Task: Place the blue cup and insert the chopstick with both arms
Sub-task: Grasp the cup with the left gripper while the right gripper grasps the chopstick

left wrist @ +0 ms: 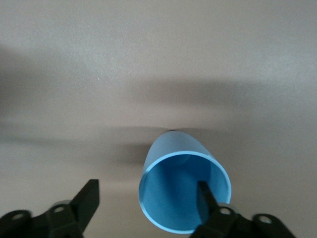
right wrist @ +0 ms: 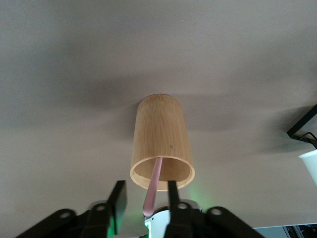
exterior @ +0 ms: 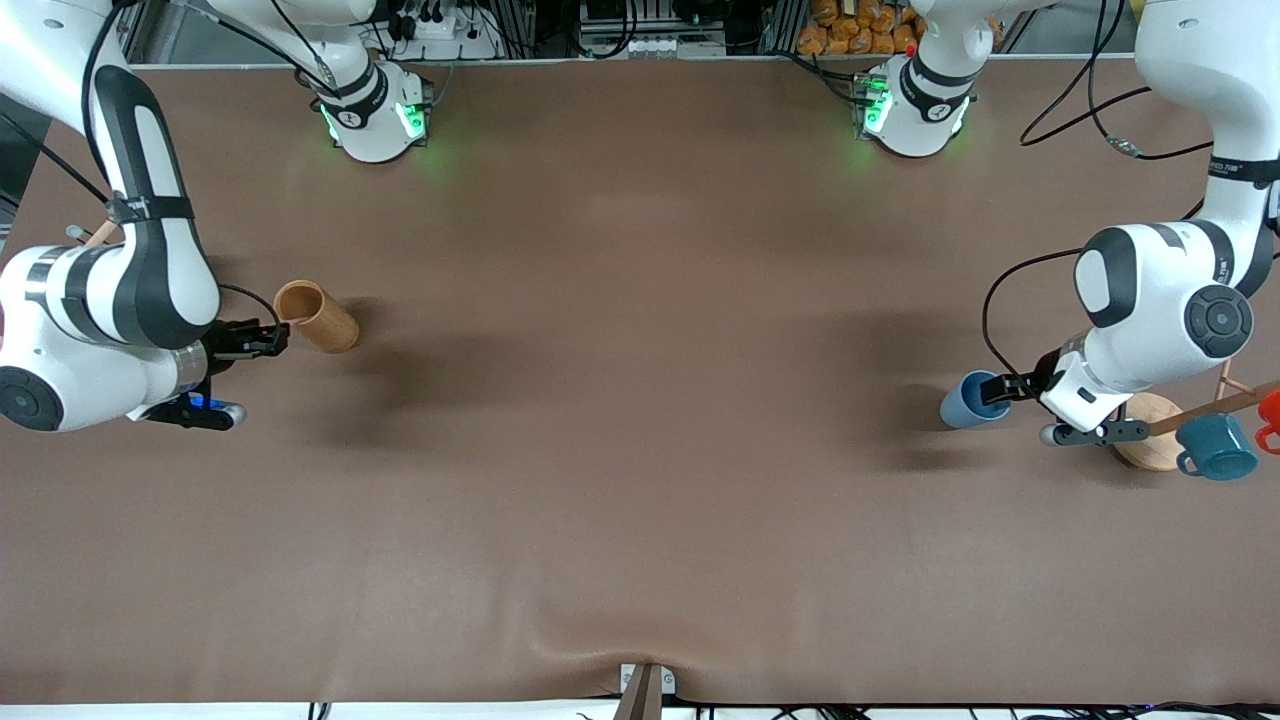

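The blue cup (exterior: 968,402) stands on the table at the left arm's end, beside the mug rack. My left gripper (exterior: 1005,388) is open at its rim. In the left wrist view one finger (left wrist: 206,198) is inside the blue cup (left wrist: 173,153) and the other is outside, well apart from the wall. The pink chopstick (right wrist: 152,191) leans out of the tan wooden cup (right wrist: 161,136), which stands at the right arm's end (exterior: 318,316). My right gripper (right wrist: 145,198) is open with the chopstick's top between its fingers, not clamped. It also shows in the front view (exterior: 268,340).
A wooden rack with a round base (exterior: 1150,447) and a peg (exterior: 1205,408) stands beside the left gripper, carrying a teal mug (exterior: 1216,446) and a red mug (exterior: 1271,415). Cables and the arm bases line the table's robot side.
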Robot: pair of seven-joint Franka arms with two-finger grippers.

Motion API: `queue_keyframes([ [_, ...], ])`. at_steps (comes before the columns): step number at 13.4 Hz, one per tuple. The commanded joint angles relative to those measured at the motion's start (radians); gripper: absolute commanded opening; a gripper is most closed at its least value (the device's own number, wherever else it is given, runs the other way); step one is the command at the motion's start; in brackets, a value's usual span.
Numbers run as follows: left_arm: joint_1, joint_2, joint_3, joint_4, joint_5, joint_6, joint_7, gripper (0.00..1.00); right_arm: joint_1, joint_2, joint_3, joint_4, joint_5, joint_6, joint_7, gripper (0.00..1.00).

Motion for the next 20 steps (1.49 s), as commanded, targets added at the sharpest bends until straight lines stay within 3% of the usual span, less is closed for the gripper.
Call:
queue_keyframes([
  [1,0.006,0.010,-0.004,-0.007,-0.008,0.021,0.013,0.62,-0.003,-0.003,0.005,0.004,0.015,0.005,0.016,0.29],
  [3,0.006,0.025,-0.004,-0.008,-0.008,0.038,0.013,0.51,-0.003,-0.003,0.005,0.004,0.015,-0.003,0.017,0.22],
  [4,0.006,0.031,-0.004,-0.007,-0.008,0.040,0.015,0.40,-0.003,-0.003,0.005,0.006,0.015,-0.004,0.016,0.20],
  [6,0.004,0.040,-0.005,-0.004,-0.008,0.040,0.013,0.02,-0.003,-0.006,0.005,0.006,0.015,-0.010,0.016,0.14],
  [10,-0.006,0.031,-0.017,0.005,-0.006,0.037,0.012,0.00,-0.003,-0.013,0.005,0.010,0.015,-0.035,0.016,0.02],
  [16,-0.040,0.014,-0.186,0.030,-0.008,0.027,-0.172,0.00,0.005,-0.059,0.007,0.039,0.013,-0.127,0.014,0.00],
  [20,-0.207,0.025,-0.194,0.071,-0.008,0.027,-0.391,0.00,0.040,-0.085,0.010,0.258,-0.004,-0.338,0.013,0.00],
])
